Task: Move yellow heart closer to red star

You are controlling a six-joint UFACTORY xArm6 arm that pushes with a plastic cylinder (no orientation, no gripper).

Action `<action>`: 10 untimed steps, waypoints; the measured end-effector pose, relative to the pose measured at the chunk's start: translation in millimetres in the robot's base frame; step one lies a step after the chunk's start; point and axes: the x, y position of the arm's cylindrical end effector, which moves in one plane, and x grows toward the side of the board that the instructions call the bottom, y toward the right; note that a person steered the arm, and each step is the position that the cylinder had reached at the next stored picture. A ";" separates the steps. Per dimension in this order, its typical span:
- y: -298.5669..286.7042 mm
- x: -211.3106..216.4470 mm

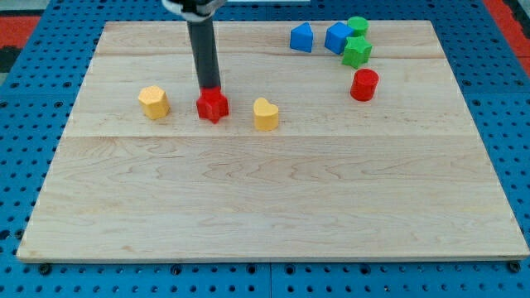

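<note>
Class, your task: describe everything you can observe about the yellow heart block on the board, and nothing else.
The yellow heart is a small, solid-looking block, plain yellow with a matte finish, perhaps painted wood or plastic. Its top face shows a lobed heart outline above short vertical sides. It lies flat on the wooden board, in the upper half, slightly left of centre. Nothing touches it: the red star sits apart on its left, and my tip is at that star's far edge, not at the heart.
</note>
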 end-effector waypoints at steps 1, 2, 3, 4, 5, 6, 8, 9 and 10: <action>0.4 51.0; 32.0 109.1; 63.6 119.3; 124.0 73.2; 173.5 41.6; 113.3 -0.5; 38.8 77.6; 36.2 65.2; 36.3 59.9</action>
